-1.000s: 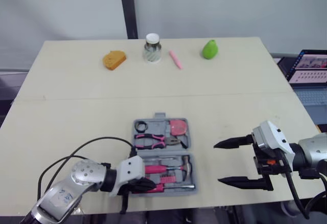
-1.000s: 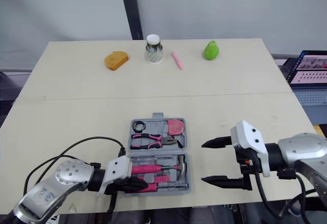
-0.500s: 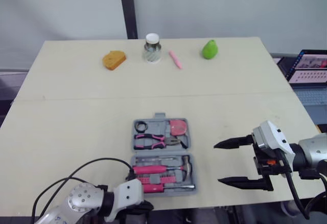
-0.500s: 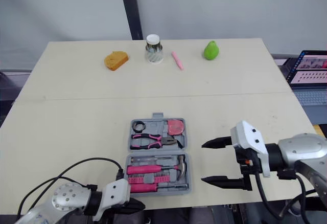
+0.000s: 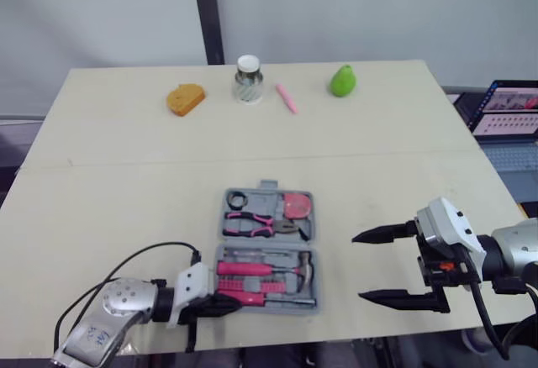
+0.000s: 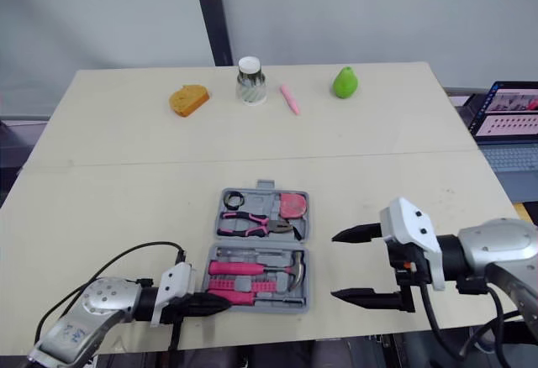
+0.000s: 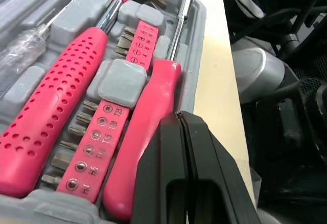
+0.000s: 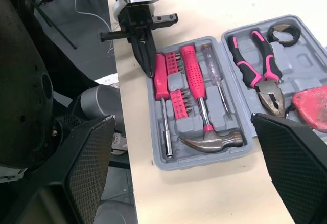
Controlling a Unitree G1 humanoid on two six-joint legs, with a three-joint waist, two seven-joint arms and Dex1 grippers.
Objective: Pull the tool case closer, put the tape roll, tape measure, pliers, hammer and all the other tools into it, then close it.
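On the surface (image 5: 126,191), the tool case (image 5: 266,244) lies unfolded at lower centre with hammer (image 8: 204,127), pliers (image 5: 256,223), tape measure (image 5: 294,206) and, probably, tape roll (image 5: 236,199) seated, so closing seems next: fold one half over. The left hand (image 7: 179,119), pinched closed on nothing, noses the case's lower-left corner. The right hand (image 5: 356,268) hovers gaping at lower right, and the jar (image 5: 247,78) and pear (image 5: 341,81) sit clear at top.

The tool case (image 7: 193,45) is matt grey moulded plastic. The hammer (image 7: 61,91) has a pink dimpled plastic grip and a dull metal head. The table (image 5: 126,183) looks smooth and matt.
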